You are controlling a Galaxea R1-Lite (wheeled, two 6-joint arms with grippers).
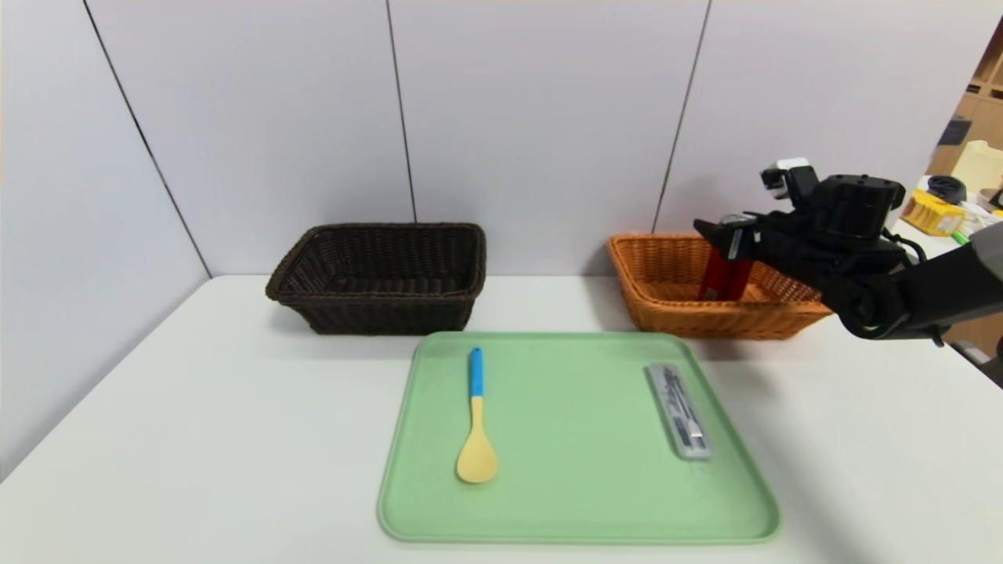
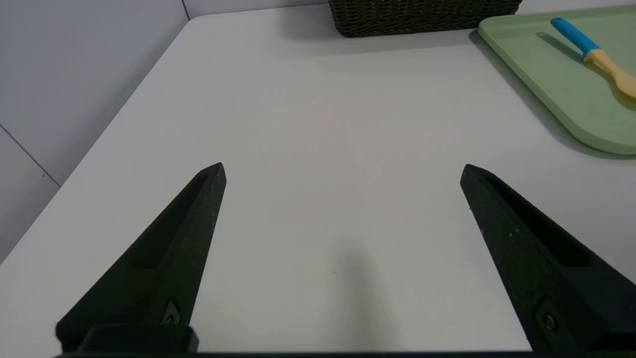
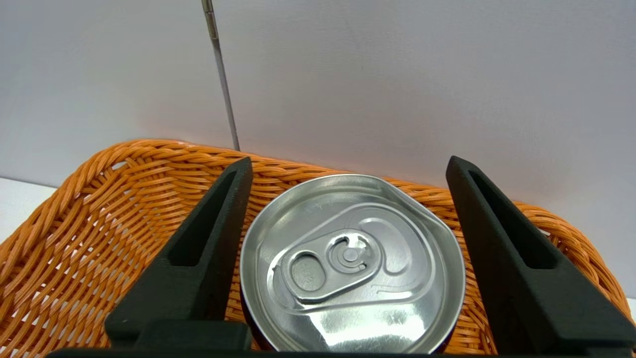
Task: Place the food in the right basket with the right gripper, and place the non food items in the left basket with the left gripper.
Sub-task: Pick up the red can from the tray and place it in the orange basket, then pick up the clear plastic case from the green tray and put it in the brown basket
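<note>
Red can (image 1: 725,274) upright inside the orange basket (image 1: 705,323), right end effector (image 1: 717,235) spread wide around it; food placement appears achieved. Spoon (image 1: 476,439) and cutlery case (image 1: 678,411) remain unsorted on the green tray (image 1: 580,531); left end effector (image 2: 343,171) stands wide, unloaded.

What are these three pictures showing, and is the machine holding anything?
It is a two-armed robot. One picture looks down from its head; the others come from cameras on its wrists.

The table bears a green tray with a spoon and a cutlery case, and two woven baskets: dark brown and orange.

The right gripper has its fingers open around a red can standing in the orange basket. The left gripper waits open over bare table. Nothing is held.
</note>
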